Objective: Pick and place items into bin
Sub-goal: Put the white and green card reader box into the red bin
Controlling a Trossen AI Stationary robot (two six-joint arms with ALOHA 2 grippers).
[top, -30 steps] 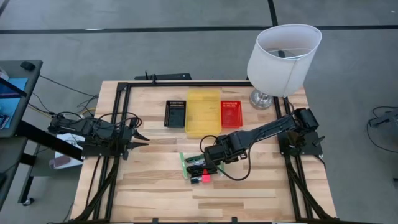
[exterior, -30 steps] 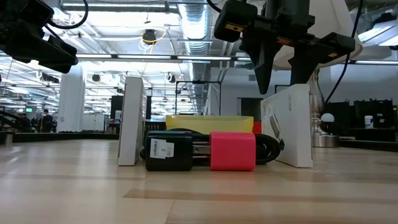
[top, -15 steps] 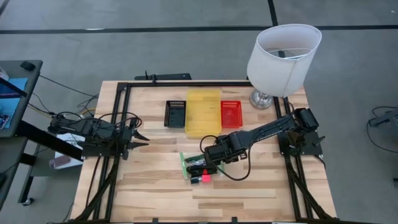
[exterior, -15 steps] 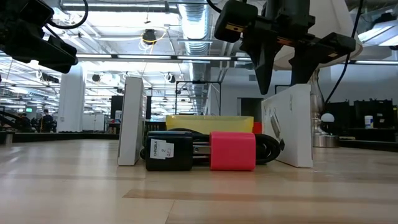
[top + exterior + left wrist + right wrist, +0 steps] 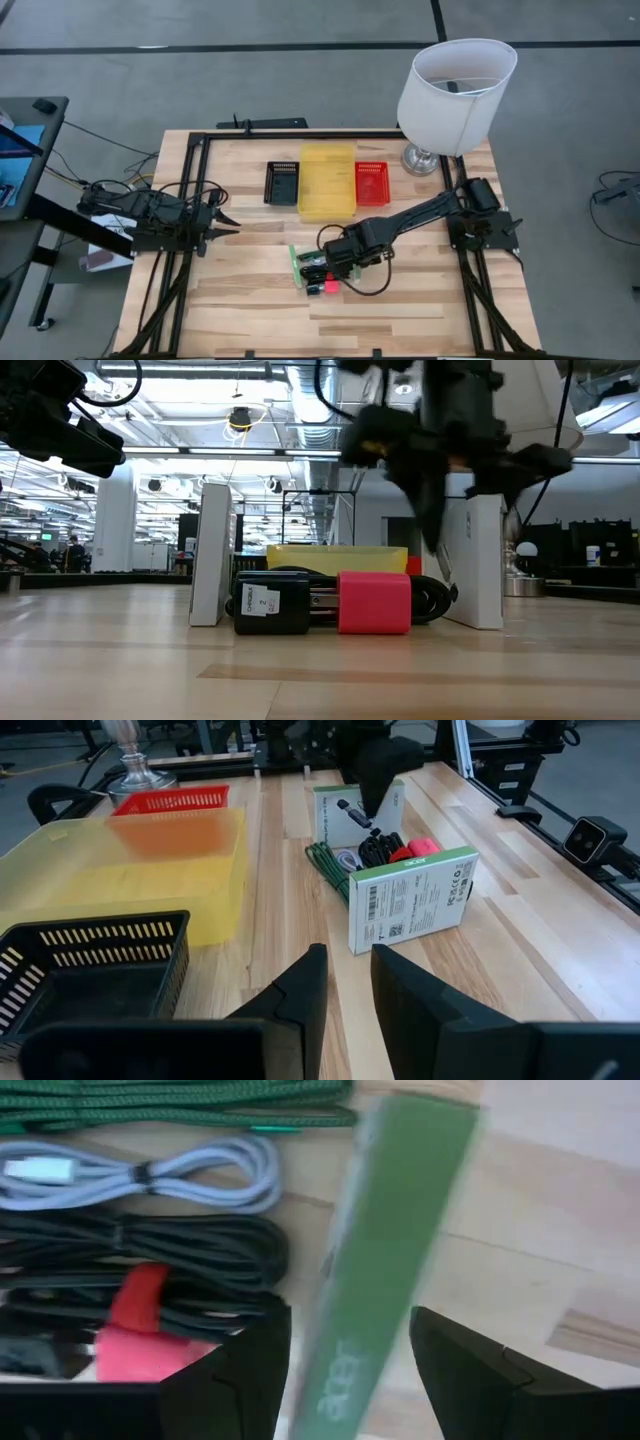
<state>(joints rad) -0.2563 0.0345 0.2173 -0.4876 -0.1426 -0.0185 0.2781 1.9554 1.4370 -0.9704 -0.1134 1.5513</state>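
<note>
Wooden surface [image 5: 240, 290] carries the clutter; right claw [image 5: 345, 1380], jaws apart, straddles the green-edged box [image 5: 385, 1250]: keep it centred, then close squarely.

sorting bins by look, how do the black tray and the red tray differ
The black tray sits on the yellow tray's left in the high view; the red tray sits on its right. They differ in colour. Both are small, slotted-walled, appear empty and are much smaller than the yellow tray.
</note>
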